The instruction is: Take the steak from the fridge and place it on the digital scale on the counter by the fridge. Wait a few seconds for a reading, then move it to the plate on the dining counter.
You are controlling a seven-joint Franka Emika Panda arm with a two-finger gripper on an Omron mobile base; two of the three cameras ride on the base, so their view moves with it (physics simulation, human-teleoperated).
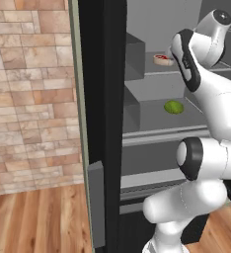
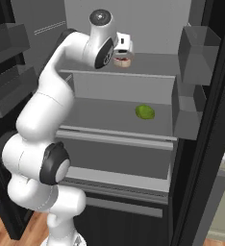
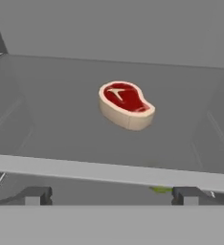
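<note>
hand [image 3: 112, 195]: fingers apart, empty, at the upper shelf's front edge | steak [image 3: 126, 104]: flat on the fridge [image 1: 105, 123] upper shelf, straight ahead of the hand, apart from it | long axis slants across the approach | next: reach inward

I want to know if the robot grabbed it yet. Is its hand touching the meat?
Apart. In the hand view the steak lies alone on the fridge shelf, with bare shelf between it and the gripper fingertips.
</note>
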